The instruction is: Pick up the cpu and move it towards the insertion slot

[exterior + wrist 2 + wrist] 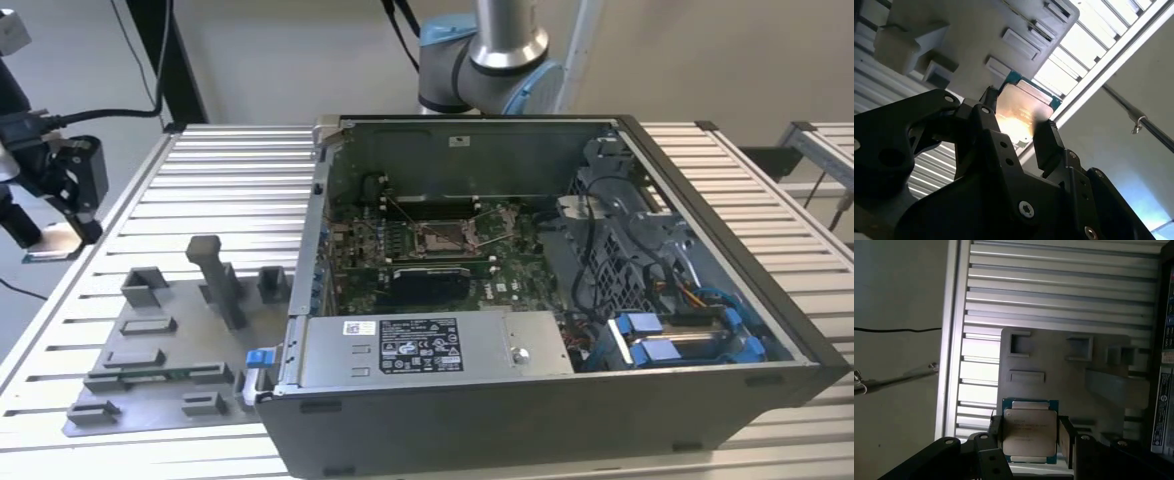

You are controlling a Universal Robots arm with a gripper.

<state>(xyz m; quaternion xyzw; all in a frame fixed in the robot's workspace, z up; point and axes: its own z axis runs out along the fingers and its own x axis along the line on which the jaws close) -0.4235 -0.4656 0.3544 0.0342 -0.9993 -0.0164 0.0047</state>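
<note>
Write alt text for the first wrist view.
The tool grips the cpu by two opposite edges, its metal top facing the camera. Beyond it lies a grey fixture plate with rectangular recesses, on a slatted metal table.

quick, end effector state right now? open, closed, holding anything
end effector: closed on the cpu, gripped by two opposite edges between its fingers.

The end effector clamps the cpu off the edge of the table.
</note>
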